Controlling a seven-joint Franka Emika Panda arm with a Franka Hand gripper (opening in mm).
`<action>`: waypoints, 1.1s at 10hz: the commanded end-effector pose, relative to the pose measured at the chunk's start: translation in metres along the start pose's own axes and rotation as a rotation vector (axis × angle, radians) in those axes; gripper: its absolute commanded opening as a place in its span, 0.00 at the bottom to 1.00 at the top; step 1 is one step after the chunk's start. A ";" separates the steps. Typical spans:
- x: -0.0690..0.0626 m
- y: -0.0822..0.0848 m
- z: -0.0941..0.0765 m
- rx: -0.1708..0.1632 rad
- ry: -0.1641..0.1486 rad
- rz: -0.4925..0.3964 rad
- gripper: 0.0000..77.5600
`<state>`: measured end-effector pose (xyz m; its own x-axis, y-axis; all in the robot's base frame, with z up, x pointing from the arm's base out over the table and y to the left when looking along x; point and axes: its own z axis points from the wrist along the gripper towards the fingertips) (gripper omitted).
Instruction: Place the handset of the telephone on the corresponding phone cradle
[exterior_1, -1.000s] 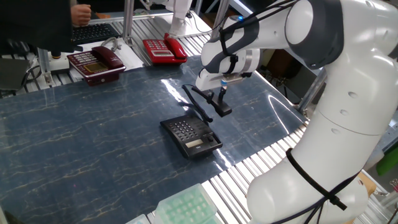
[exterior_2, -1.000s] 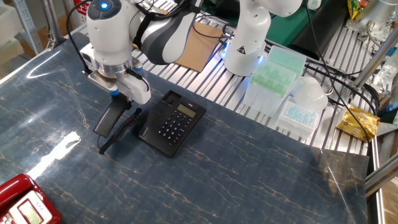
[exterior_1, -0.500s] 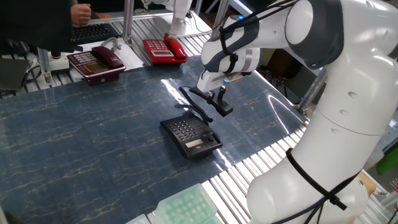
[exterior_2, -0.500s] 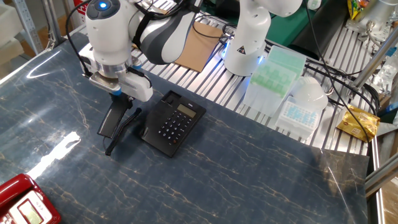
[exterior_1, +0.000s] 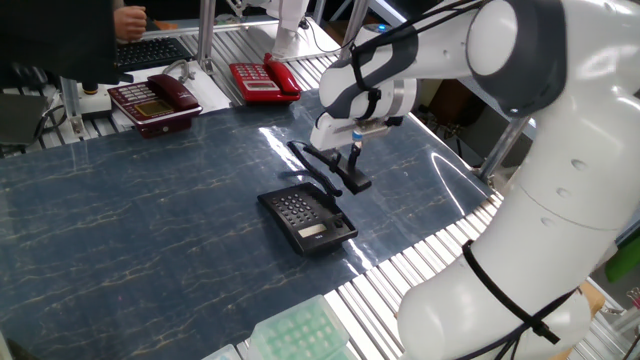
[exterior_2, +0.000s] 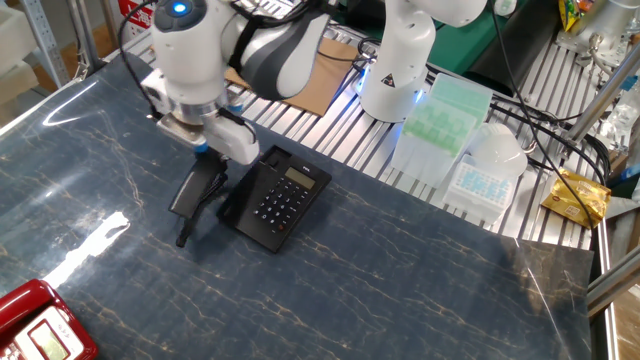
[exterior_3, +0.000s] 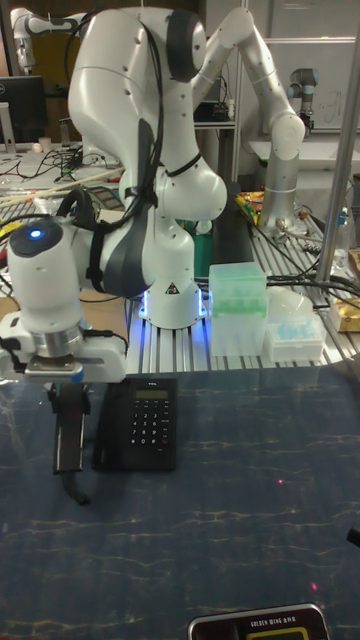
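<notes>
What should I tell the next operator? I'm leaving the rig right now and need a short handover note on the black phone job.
Gripper: shut on the handset, holding it near one end, low over the table.
Handset: beside the telephone, on its cradle side, roughly parallel to it. In the tall fixed view it sits just left of the base, not yet over it. Its cord hangs down to the table.
Phone cradle: bare.
Done: handset grasped and brought alongside the base.
Left: shift it over the cradle, line it up, lower it in, open the gripper, retract.
</notes>
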<state>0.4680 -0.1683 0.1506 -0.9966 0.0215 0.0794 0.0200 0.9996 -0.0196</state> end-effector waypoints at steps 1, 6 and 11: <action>0.020 0.014 0.000 -0.007 0.003 0.053 0.02; 0.036 0.022 0.013 -0.026 -0.004 0.099 0.02; 0.049 0.047 0.023 -0.040 -0.010 0.151 0.02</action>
<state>0.4198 -0.1226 0.1302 -0.9844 0.1608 0.0721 0.1617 0.9868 0.0074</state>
